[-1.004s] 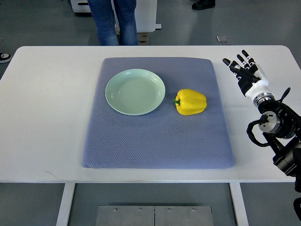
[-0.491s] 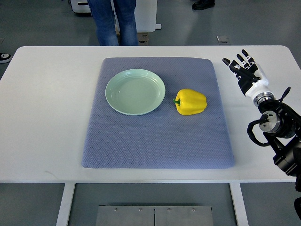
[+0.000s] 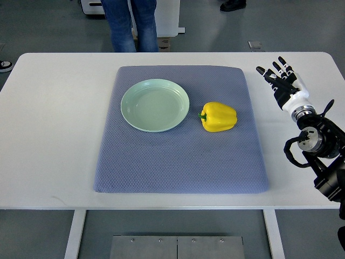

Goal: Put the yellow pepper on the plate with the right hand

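Yellow pepper (image 3: 219, 117) lies on the blue mat (image 3: 180, 156), just beside the green plate (image 3: 155, 105).
The right hand (image 3: 281, 82) is over the white table (image 3: 54, 124) near its right edge, fingers spread, holding nothing. Bare mat lies between them. A person's legs (image 3: 129, 24) stand past the far edge.

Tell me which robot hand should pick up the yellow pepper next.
Right. The right robot hand hovers open over the white table's right side, just beyond the blue-grey mat, nearest the yellow bell pepper. No left robot hand is in view.
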Robot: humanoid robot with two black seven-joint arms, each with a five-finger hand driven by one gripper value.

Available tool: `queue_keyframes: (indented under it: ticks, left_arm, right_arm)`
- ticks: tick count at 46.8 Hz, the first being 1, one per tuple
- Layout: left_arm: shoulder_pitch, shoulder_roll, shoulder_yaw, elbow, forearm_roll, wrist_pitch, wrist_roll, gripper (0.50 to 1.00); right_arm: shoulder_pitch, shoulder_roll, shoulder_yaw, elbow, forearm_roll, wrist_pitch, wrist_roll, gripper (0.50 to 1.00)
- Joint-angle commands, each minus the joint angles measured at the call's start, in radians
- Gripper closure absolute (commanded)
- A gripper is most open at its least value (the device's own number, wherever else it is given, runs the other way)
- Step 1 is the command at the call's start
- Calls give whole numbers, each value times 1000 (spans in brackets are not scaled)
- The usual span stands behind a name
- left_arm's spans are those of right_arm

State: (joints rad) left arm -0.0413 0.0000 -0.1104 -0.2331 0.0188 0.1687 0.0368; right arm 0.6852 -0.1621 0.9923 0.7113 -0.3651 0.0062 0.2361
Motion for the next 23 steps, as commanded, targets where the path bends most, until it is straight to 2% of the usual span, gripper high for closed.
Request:
queue_keyframes:
  ticks: [1,23]
  left_arm:
    - [1,0,0,0,1,0,0,500]
    - [0,0,0,0,0,0,0,500]
  right_arm:
    - [4,-2,2,1,0,0,0,500]
    - [5,-4,2,-1,0,0,-1,500]
